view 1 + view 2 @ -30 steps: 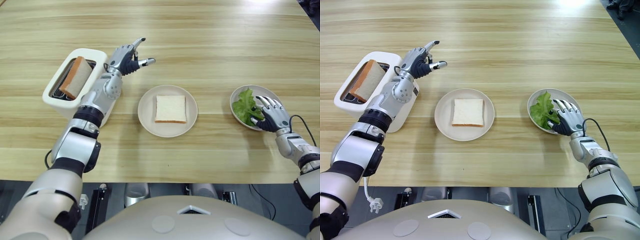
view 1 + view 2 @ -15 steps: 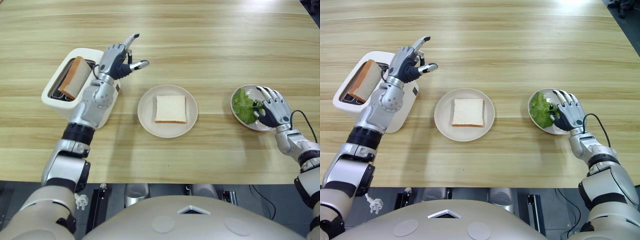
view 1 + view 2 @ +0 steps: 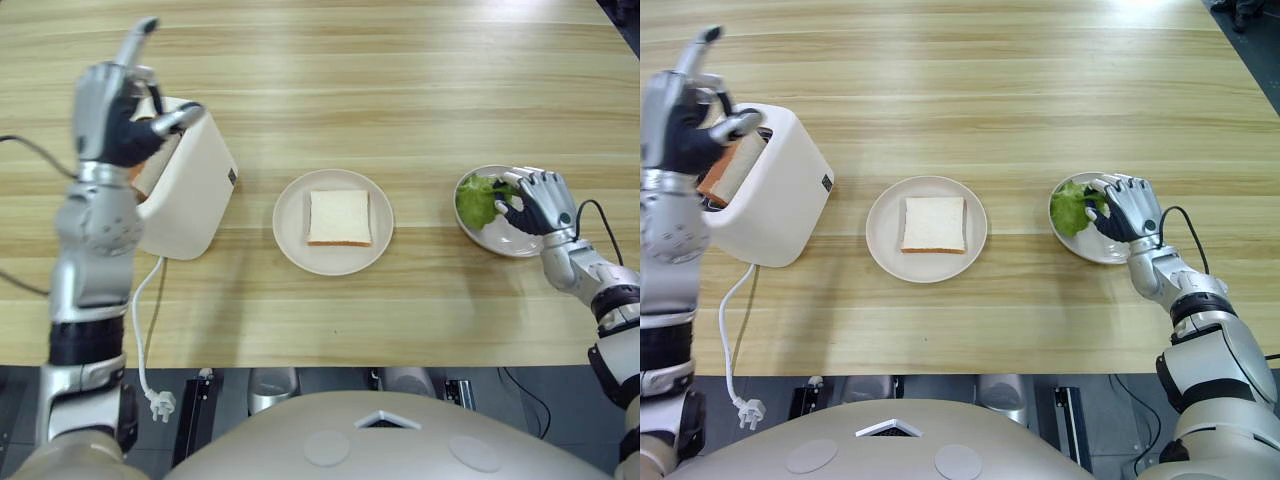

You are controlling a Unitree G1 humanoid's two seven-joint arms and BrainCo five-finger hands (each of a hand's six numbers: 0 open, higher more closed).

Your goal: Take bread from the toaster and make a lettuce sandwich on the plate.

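Note:
A white toaster (image 3: pixel 195 195) stands at the left of the wooden table with a slice of bread (image 3: pixel 732 170) sticking out of its slot. My left hand (image 3: pixel 110 115) is raised right over that slot, one finger pointing up and the thumb out across the bread, holding nothing. A round beige plate (image 3: pixel 290 235) in the middle carries one slice of white bread (image 3: pixel 338 217). At the right a small bowl (image 3: pixel 510 238) holds green lettuce (image 3: pixel 475 200). My right hand (image 3: pixel 540 203) is just above the bowl with its fingers curled on the lettuce.
The toaster's white cable (image 3: pixel 140 330) runs down over the table's front edge to a plug (image 3: pixel 160 405). Bare wood lies between the plate and the bowl and across the far half of the table.
My left arm swung left off the toaster's side, bringing the hand over the slot. My right hand's fingers closed on the lettuce and bunched it toward the bowl's left side.

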